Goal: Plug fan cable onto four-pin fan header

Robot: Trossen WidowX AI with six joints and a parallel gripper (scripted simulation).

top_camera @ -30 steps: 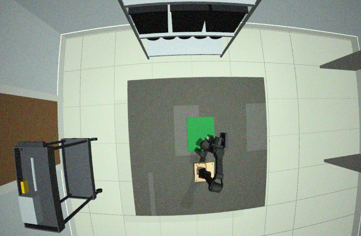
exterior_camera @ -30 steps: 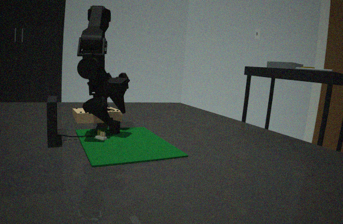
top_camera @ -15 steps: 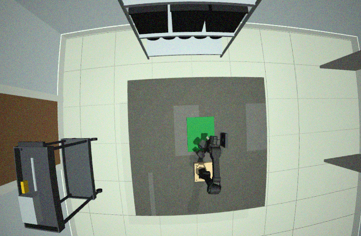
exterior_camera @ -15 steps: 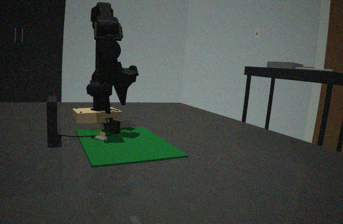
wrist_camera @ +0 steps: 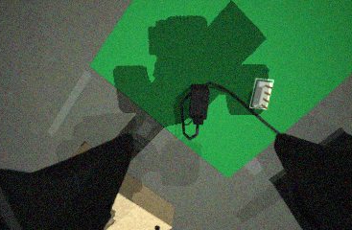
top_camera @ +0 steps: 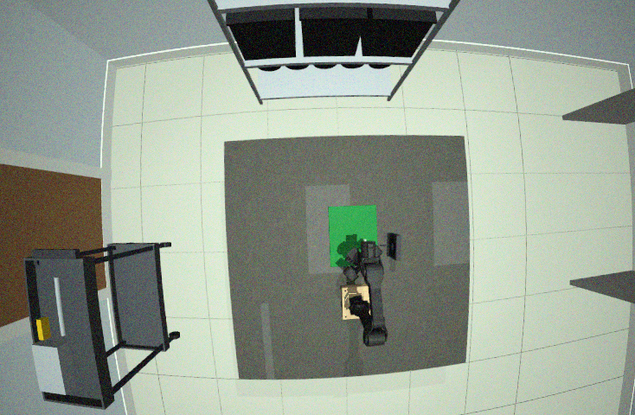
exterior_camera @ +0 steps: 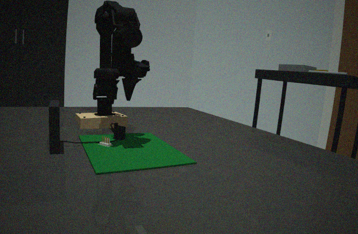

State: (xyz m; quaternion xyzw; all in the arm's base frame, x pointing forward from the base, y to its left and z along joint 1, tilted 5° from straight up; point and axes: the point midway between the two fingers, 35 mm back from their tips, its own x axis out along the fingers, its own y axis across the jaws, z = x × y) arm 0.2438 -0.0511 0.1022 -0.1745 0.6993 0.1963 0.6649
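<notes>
The green board [top_camera: 348, 217] [exterior_camera: 140, 160] [wrist_camera: 303, 38] lies flat. The white header [exterior_camera: 105, 144] [wrist_camera: 262, 94] stands on it with its pins bare. The dark plug [exterior_camera: 120, 132] [wrist_camera: 199, 103] rests on the board near the edge facing the arm's base, apart from the header. A thin loop shows at one end of the plug. The black cable [exterior_camera: 74, 142] [wrist_camera: 267, 124] runs from the plug past the header. My gripper [wrist_camera: 203, 140] is open and empty, raised above the board area, touching neither plug nor board. In the top view the arm hides the plug.
The dark upright fan [top_camera: 393, 245] [exterior_camera: 54, 128] stands beside the board on the header's side. The arm's wooden base [top_camera: 348, 313] [exterior_camera: 88, 122] is behind the board. The arm's shadow falls over part of the board and the plug.
</notes>
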